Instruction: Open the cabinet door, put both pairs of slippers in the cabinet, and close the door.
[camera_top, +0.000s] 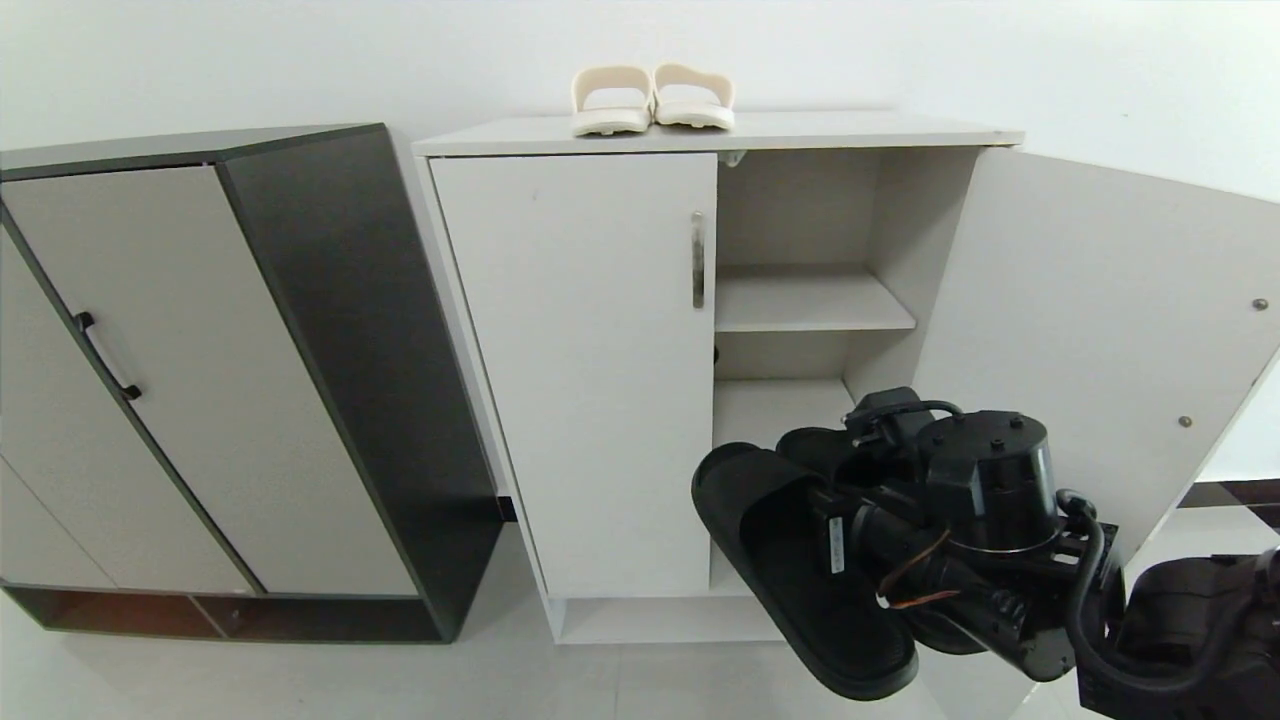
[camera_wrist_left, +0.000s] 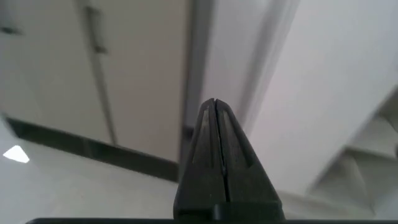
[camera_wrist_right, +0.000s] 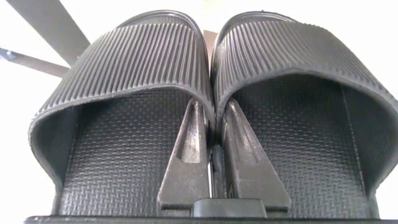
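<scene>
head view is showing the cabinet (camera_top: 850, 130) standing with its right door (camera_top: 1080, 320) wide open and its left door (camera_top: 580, 400) shut. a shelf (camera_top: 810, 300) is dividing the open side into an upper and a lower compartment. the black slippers (camera_top: 790, 560) are hanging side by side low in front of the open side, outside the cabinet. the right gripper (camera_wrist_right: 214, 134) is grasping them: in the right wrist view its fingers (camera_wrist_right: 186, 162) are sitting under the ribbed straps and pinching the two inner side walls together. the cream slippers (camera_top: 652, 100) are sitting as a pair on the cabinet's top, close to the wall. a grey cabinet (camera_top: 330, 350) is standing just beside, on the left, doors shut. in the left wrist view the left gripper (camera_wrist_left: 215, 109) is hanging near the cabinets, its fingers clenched flat against each other.
</scene>
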